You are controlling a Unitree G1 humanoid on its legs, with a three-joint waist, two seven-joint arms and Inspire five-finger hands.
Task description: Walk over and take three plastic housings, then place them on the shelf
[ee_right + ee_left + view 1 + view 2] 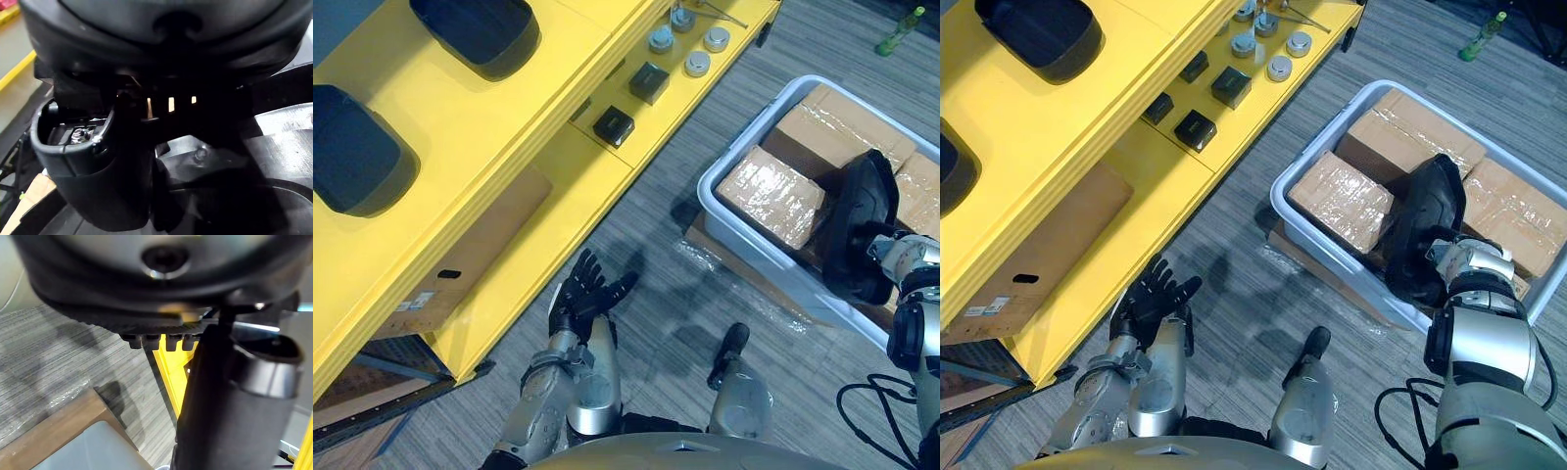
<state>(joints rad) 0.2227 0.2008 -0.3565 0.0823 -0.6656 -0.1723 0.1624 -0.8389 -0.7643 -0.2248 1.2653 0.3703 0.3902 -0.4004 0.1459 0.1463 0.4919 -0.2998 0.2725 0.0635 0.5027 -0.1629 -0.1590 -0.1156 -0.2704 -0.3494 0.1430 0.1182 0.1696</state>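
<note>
- Now the black plastic housing is clasped on edge by the right hand, thumb and fingers curled round it, above the grey bin of wrapped cardboard boxes.
- Two more housings lie on top of the yellow shelf.
- The left hand hangs spread wide over the carpet beside the shelf.

Left hand held forward, fingers straight and spread. Right hand clasps black housing, arm bent.
</note>
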